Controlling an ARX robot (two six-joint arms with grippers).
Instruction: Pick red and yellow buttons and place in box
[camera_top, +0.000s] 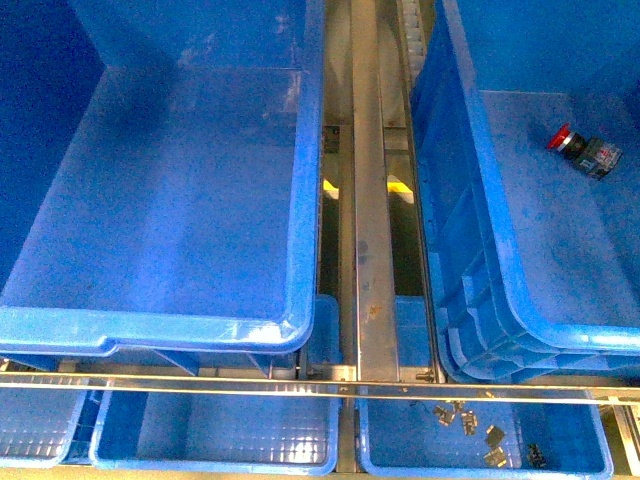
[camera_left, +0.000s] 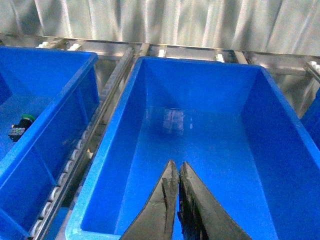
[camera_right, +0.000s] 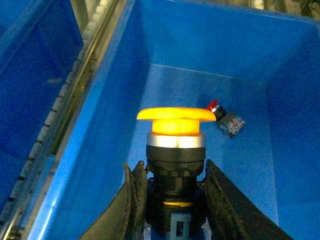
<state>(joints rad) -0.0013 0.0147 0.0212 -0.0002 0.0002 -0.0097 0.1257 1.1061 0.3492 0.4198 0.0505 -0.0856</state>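
Yellow-capped and upright, a button (camera_right: 172, 150) is sitting clamped by its black body in the right hand (camera_right: 172, 200), which is hovering over the deep blue box (camera_right: 125, 90); a red button (camera_right: 214, 106) is already lying on that box's floor, also showing in the front view (camera_top: 566, 137). The carry step seems to be ending, and the next move likely calls for lowering a little and parting the fingers so the yellow button drops clear of the red one. The left hand (camera_left: 176, 172) is hanging with fingers pressed together, holding nothing, over a second empty bin (camera_left: 280, 100). A green-capped switch (camera_left: 24, 121) is lying in a neighbouring bin, not wanted. Nothing is blocking the drop.
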